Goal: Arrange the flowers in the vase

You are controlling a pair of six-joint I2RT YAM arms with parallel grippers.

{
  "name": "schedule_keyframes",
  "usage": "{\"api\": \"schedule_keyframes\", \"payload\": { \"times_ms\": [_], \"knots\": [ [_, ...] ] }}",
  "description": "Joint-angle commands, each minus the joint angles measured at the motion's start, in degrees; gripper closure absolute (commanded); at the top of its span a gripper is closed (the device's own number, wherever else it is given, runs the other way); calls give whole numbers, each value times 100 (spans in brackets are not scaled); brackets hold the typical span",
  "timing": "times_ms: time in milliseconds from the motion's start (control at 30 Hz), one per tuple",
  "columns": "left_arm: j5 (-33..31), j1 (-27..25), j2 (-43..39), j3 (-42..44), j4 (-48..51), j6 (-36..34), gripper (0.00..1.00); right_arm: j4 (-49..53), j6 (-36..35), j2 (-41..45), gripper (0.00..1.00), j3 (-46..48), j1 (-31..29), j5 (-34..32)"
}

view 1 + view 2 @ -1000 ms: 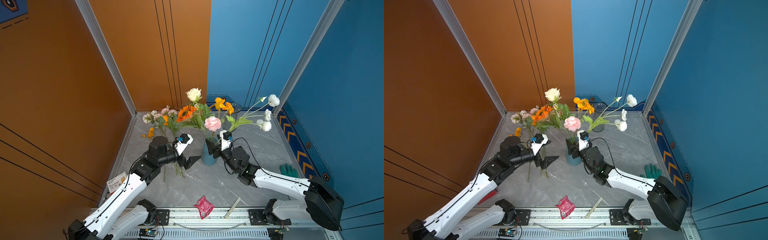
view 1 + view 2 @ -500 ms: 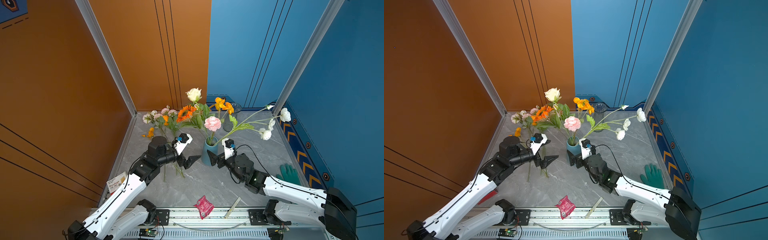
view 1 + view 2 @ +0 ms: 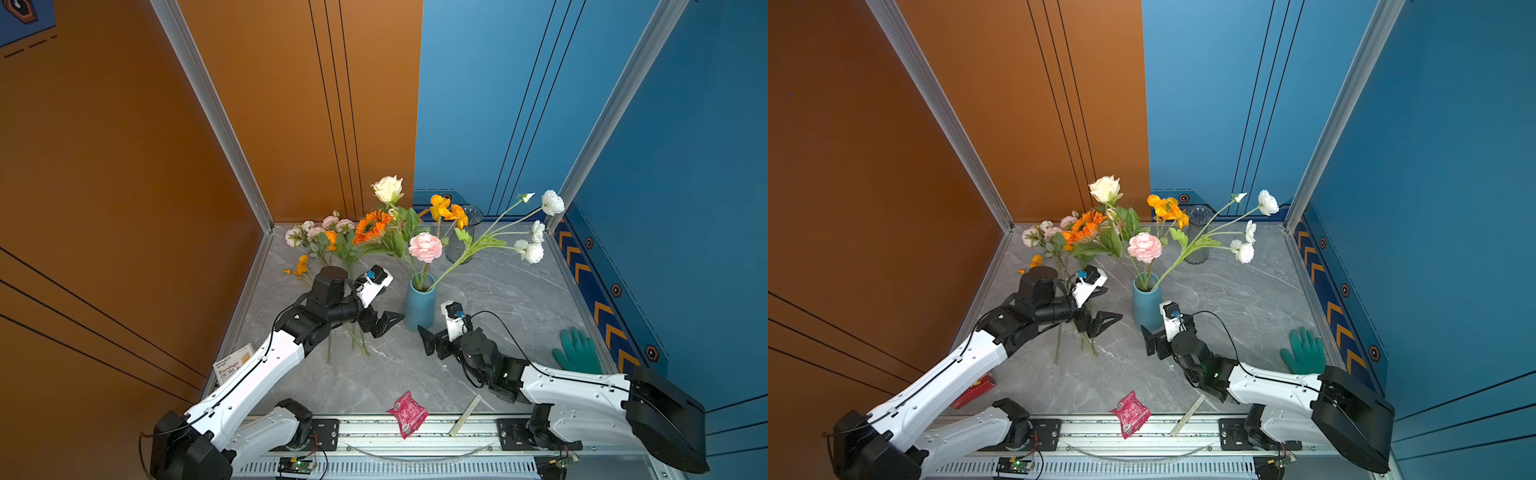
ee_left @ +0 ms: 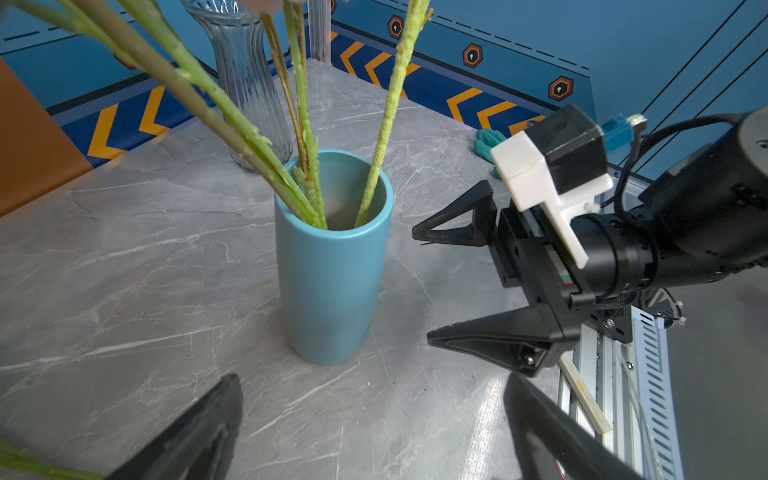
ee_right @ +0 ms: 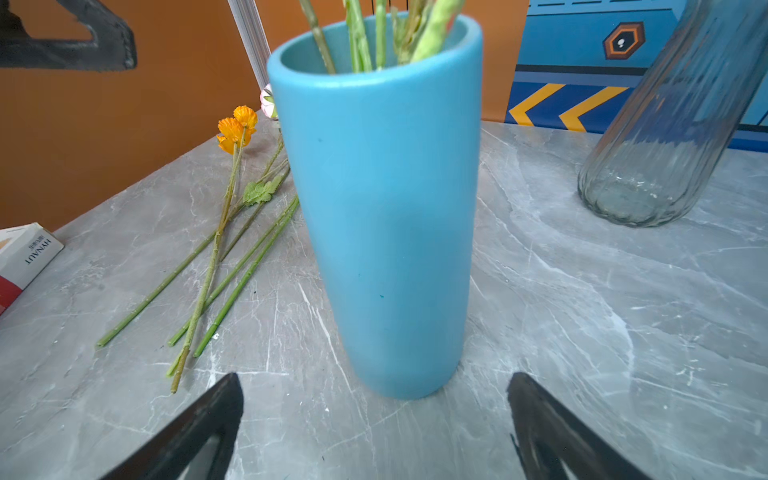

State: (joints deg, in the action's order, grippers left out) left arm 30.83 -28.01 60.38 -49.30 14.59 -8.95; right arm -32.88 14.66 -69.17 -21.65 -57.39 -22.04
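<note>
Your left end effector (image 3: 390, 324) released, empty, at 8 o'clock of vase (image 3: 420, 307). Right end effector (image 3: 430, 343) released, empty, at 5 o'clock. Both clear of it. Vase upright on table (image 3: 519, 299). Flowers (image 3: 424, 247) inside splay, long stems leaning on rim. Loose flowers (image 3: 316, 232) flat at 10 o'clock, nearest left arm: likely next.

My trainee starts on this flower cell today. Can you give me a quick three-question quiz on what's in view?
1. True or false: the right gripper grips a stem.
2. Fill in: the glass vase holds ___ stems.
3. The loose stems on the table lie nearest the: A) left gripper; B) right gripper; C) glass vase.

Key: 1 false, its jaws are open and empty; 2 no; 3 A.
</note>
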Motion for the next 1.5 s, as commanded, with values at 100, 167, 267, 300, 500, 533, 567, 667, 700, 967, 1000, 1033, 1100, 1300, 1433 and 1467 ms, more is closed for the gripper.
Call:
{"api": "schedule_keyframes", "payload": {
  "times_ms": [100,167,267,300,500,533,567,667,700,967,1000,1033,1100,1300,1433,1467],
  "knots": [
    [-68,15,-88,-123,179,-116,2,-1173,-589,-770,0,-698,167,-126],
    [-53,6,-84,-115,177,-116,2,-1228,-549,-967,0,-869,272,-179],
    [-50,-1,-62,-120,182,-115,2,-1617,-543,-1199,0,-960,377,-186],
    [-51,0,-59,-116,177,-117,2,-1701,-548,-1251,0,-993,412,-185],
    [-6,-10,-61,-129,180,-116,2,-1749,-509,-1548,0,-1266,582,-50],
    [0,-5,-55,-125,179,-124,2,-1778,-497,-1587,0,-1286,596,-45],
    [10,-9,-53,-128,179,-124,2,-1806,-489,-1632,0,-1306,621,-17],
    [37,-20,-49,-124,183,-124,2,-1907,-453,-1744,0,-1367,692,22],
    [29,-20,-52,-125,177,-124,2,-1946,-437,-1786,0,-1387,723,82],
    [20,-27,-53,-124,188,-114,2,-2260,-371,-2128,5,-1498,867,475],
    [31,-29,-53,-128,180,-116,2,-2343,-370,-2172,7,-1500,869,512],
    [31,-37,-61,-124,181,-116,2,-2406,-368,-2203,8,-1508,869,537],
    [34,-35,-70,-127,182,-116,2,-2500,-359,-2274,12,-1523,874,590],
    [20,-36,-88,-131,176,-116,2,-2546,-386,-2381,33,-1647,869,716],
    [45,-33,-88,-128,181,-115,2,-2608,-553,-2419,41,-1720,869,680],
    [45,-37,-88,-135,179,-111,2,-2609,-641,-2440,42,-1786,881,660]
  ]
}}
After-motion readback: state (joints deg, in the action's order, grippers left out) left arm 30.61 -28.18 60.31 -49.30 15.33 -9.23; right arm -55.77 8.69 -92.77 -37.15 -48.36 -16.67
